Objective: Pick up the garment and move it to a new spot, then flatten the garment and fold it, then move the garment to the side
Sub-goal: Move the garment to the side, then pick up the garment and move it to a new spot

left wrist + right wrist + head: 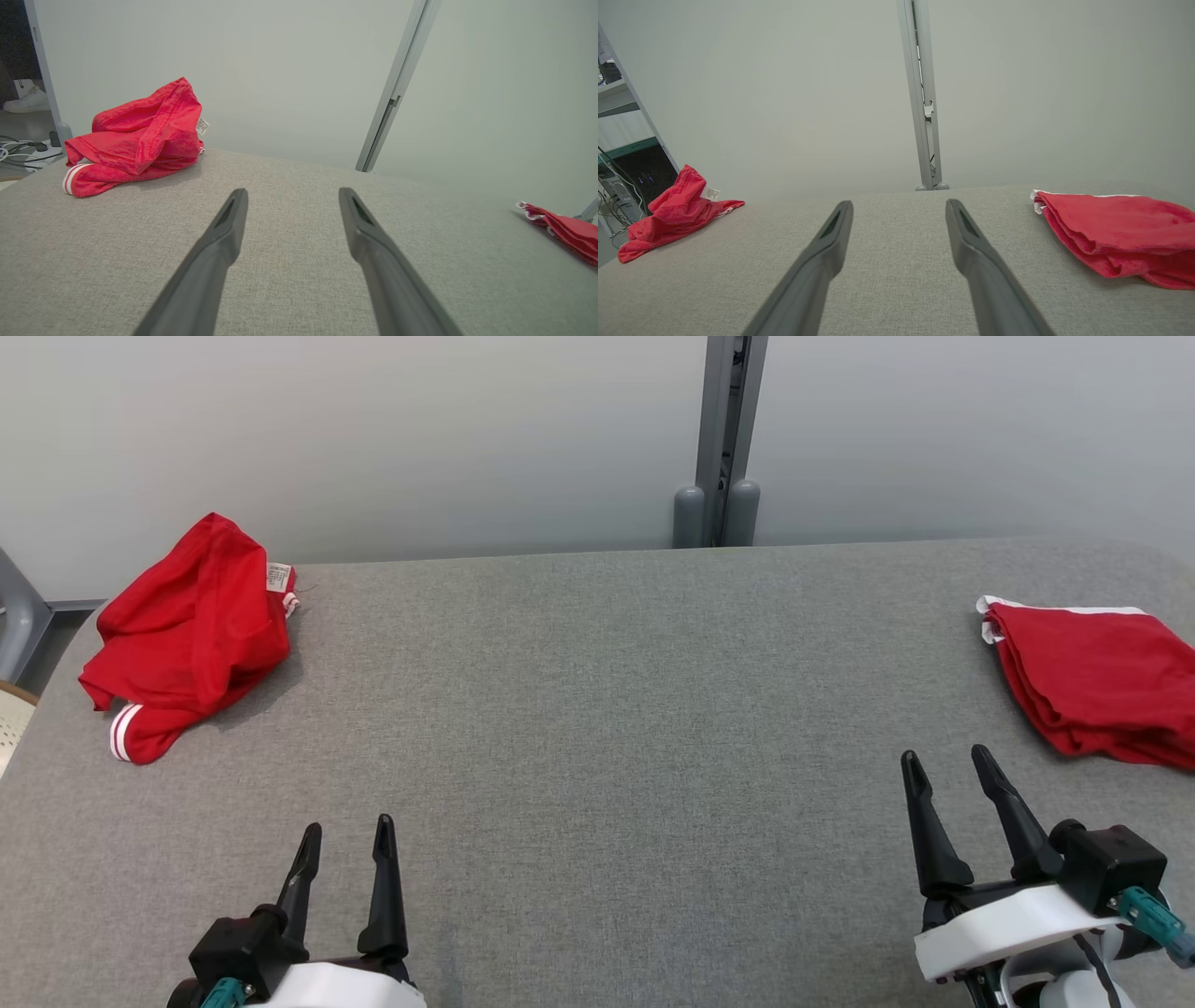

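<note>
Left hand [347,824], right hand [945,753] spread, empty — crumpled garment [187,635] far left.

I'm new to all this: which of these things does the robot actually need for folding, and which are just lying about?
For the job: crumpled red garment, grey table, left hand, right hand, both open.
Just there: folded red garment (looks already done), grey post, cables, white shoe.
</note>
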{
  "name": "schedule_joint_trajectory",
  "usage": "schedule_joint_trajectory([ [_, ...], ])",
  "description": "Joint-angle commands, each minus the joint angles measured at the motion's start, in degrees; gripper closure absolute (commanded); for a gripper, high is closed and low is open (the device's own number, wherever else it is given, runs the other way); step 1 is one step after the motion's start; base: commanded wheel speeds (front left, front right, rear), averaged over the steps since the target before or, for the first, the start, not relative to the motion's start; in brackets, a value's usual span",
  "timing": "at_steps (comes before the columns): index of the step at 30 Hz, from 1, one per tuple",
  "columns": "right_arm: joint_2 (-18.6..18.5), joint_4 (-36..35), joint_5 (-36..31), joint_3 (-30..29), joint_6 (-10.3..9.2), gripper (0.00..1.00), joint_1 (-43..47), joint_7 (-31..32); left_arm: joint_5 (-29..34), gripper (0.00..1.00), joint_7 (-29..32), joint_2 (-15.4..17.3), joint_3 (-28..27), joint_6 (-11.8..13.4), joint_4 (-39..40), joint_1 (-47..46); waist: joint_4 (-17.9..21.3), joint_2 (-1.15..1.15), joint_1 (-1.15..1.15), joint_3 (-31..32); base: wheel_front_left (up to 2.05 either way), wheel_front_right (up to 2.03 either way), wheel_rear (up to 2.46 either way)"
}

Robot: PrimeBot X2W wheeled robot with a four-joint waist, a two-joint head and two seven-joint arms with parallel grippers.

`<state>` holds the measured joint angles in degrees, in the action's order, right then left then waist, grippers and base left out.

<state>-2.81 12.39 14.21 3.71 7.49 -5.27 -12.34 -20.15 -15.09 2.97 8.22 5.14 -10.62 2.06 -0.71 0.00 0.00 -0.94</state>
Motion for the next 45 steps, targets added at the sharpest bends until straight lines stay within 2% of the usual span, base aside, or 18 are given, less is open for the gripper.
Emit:
schedule_joint_trajectory([
  [1,-0.20,-0.24,0.32,-0.29,0.01,0.00,0.49,0.03,0.40,0.00,-0.09,0.16,-0.09,0.41,0.08,0.04,-0.14,0.00,0.00,0.07,0.00,0.00,0.00],
  [30,-0.19,1.37,0.42,0.39,0.01,0.00,1.35,0.70,1.06,0.00,-0.09,0.06,0.53,0.11,-0.35,0.36,-2.30,0.00,0.00,1.14,0.00,0.00,0.00],
  [37,-0.20,0.68,0.24,0.87,0.01,0.00,2.11,1.00,1.15,0.00,-0.08,0.06,0.56,0.23,0.01,0.18,-8.40,0.00,0.00,1.90,0.00,0.00,0.00],
  [45,-0.21,0.16,0.48,1.18,0.01,0.00,2.76,1.06,1.65,0.00,-0.05,0.33,0.49,0.11,0.52,0.69,-20.42,0.00,0.00,2.16,0.00,0.00,0.00],
])
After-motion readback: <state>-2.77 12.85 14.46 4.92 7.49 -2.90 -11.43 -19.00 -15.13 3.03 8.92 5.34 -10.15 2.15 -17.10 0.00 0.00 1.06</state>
